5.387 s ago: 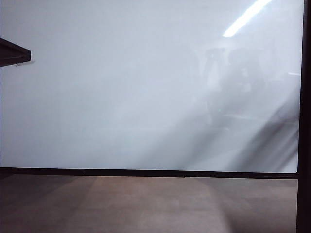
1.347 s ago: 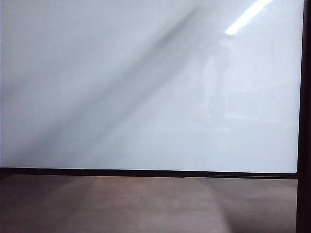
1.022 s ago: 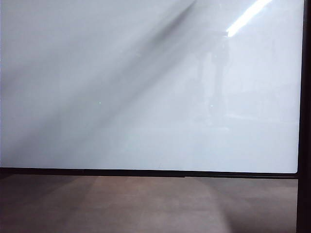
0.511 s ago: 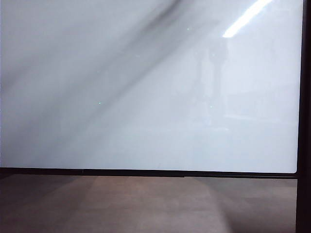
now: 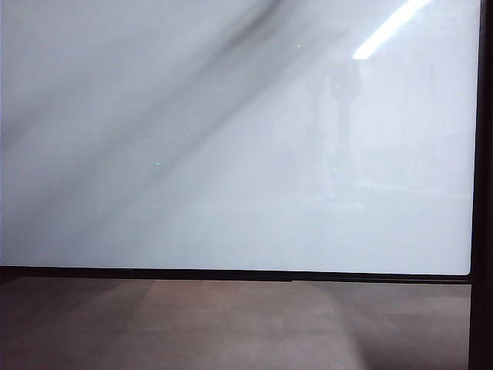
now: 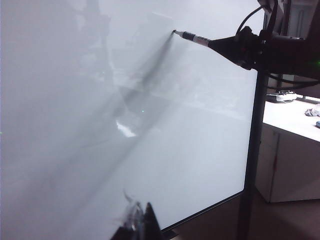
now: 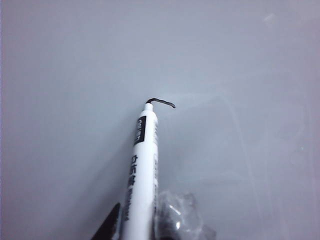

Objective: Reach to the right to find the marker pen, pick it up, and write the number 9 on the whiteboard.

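Marker pen point(image 7: 142, 165) sat pinched in your right gripper point(image 7: 142, 225), tip touching whiteboard point(image 7: 240, 60) beside short black stroke point(image 7: 162, 102); left gripper point(image 6: 140, 225) low by board, fingers' spread unclear.

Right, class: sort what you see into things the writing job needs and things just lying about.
Belongs to the job:
whiteboard
marker, tip on the board
short black stroke, the 9 just begun
right tool, holding the marker

Just about:
left tool, idle low by the board
white cabinet
wooden surface

black right arm point(image 6: 270, 47) trailing black cables point(image 6: 250, 20).
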`<state>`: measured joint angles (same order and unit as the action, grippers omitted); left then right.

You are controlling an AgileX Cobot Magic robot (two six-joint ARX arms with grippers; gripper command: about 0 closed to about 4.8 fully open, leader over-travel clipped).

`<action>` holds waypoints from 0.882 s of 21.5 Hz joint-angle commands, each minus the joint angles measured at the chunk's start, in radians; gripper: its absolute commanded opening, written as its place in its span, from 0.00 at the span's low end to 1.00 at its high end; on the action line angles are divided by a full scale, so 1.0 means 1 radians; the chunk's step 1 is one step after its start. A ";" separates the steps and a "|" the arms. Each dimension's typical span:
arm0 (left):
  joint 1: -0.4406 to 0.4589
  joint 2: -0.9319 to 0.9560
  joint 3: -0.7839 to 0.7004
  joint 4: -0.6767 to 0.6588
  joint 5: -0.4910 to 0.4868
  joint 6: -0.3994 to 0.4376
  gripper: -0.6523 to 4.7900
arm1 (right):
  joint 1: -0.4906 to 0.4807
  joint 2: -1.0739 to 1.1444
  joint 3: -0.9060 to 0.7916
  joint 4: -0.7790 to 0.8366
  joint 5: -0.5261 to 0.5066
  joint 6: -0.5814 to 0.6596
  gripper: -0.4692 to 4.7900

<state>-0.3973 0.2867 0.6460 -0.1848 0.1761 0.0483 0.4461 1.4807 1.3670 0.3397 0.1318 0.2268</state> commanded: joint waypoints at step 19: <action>0.000 0.004 0.002 0.006 0.004 -0.003 0.11 | 0.000 -0.003 0.005 -0.023 0.010 -0.002 0.08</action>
<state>-0.3973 0.2890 0.6460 -0.1864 0.1761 0.0483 0.4461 1.4803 1.3666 0.3279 0.1341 0.2268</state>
